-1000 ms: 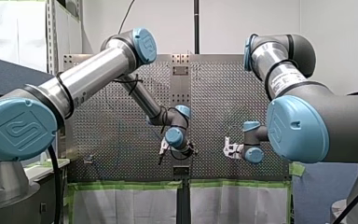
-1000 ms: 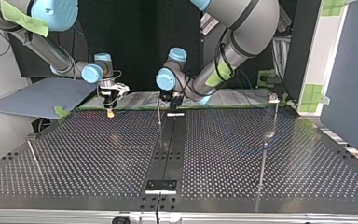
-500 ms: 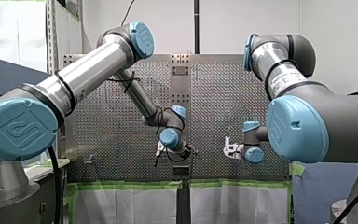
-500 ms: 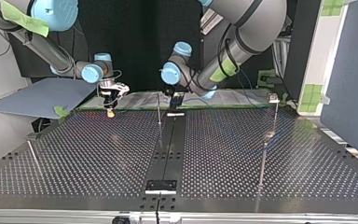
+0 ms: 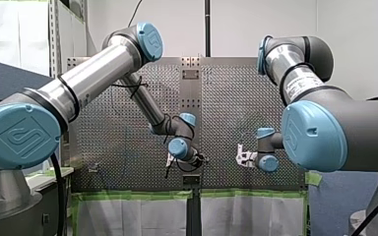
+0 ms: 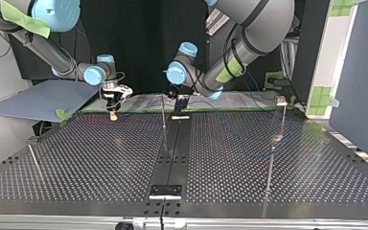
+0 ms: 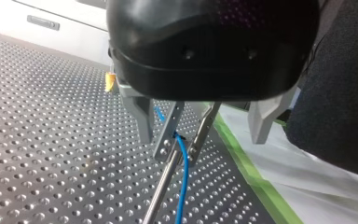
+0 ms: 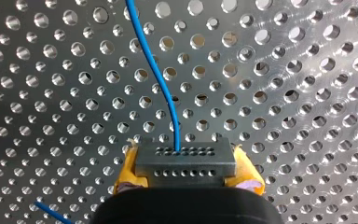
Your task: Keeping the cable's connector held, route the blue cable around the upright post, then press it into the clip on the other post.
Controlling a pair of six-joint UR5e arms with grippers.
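Slight front-view-left shift of left gripper (image 7: 179,157), at thin metal post (image 7: 161,186) near tabletop (image 7: 37,140) edge; grip on blue cable (image 7: 182,186): cannot tell. Yellow-padded right gripper (image 8: 186,176) clamped on dark rectangular holed connector (image 8: 185,161).

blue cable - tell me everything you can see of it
The blue cable is thin, smooth and flexible-looking. One end enters the dark perforated connector clamped between the yellow pads of my right gripper. It curves over the perforated table. Elsewhere it passes between the metal fingers of my left gripper, beside the thin post.
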